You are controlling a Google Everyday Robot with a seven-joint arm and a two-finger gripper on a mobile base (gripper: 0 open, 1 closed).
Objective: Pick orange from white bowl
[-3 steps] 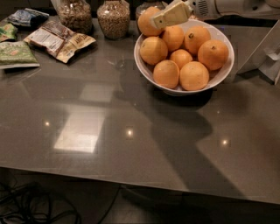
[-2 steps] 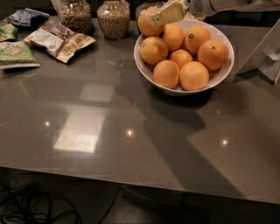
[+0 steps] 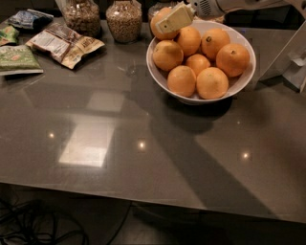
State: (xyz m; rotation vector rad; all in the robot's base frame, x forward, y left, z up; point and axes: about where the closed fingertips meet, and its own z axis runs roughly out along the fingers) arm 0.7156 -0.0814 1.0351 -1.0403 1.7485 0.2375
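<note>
Your robot's pale cream, flat-sided plastic hand (image 3: 166,24) shows at the top edge, joined to a white, slotted wrist (image 3: 206,6).

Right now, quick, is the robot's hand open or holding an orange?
Hand: at the back-left rim of the white bowl, against the orange there; open, closed or holding cannot be told.

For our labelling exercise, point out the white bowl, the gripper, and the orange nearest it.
white bowl (image 3: 201,99): camera view, front wall.
gripper (image 3: 168,21): camera view, tip, over bowl's back-left edge.
orange (image 3: 158,15): camera view, upper skin.
</note>
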